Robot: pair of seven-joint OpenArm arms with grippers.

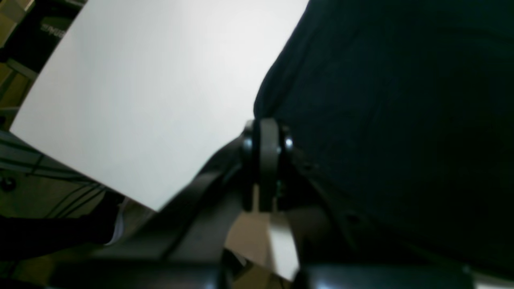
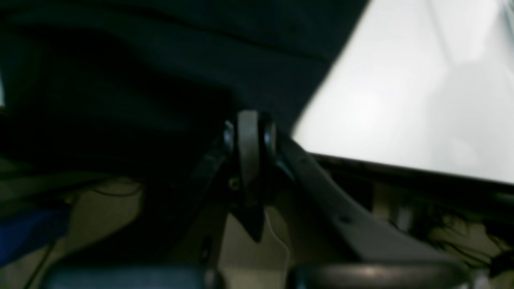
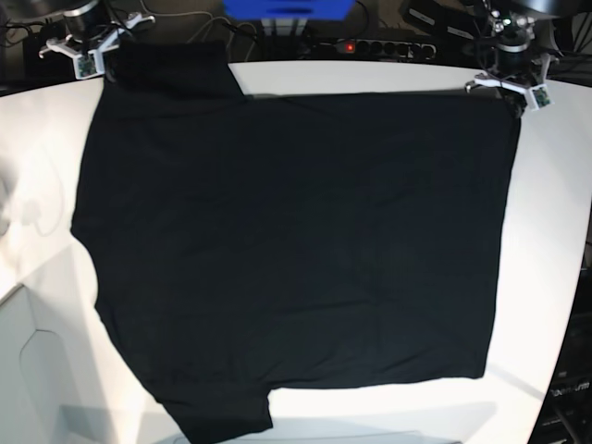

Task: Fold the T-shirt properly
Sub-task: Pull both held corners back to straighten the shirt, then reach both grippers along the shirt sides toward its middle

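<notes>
Shirt spread flat, no fold made yet — both claws pinched shut at its far corners.

Left wrist view: the left gripper (image 1: pixel 268 132) is closed on the edge of the large plain black cloth T-shirt (image 1: pixel 393 120), white table (image 1: pixel 152 88) beside it. Right wrist view: the right gripper (image 2: pixel 249 128) is likewise clamped on dark cloth. Base view: the shirt lies open — every fold is left, I judge.

White table (image 3: pixel 555 231) shows around the shirt in the base view, evenly lit, with a soft glare at left centre. Along the top edge, behind the table: blue box (image 3: pixel 287 9), black power strip (image 3: pixel 379 46) with a red light, dark cables. Brownish floor at lower left of the left wrist view.
</notes>
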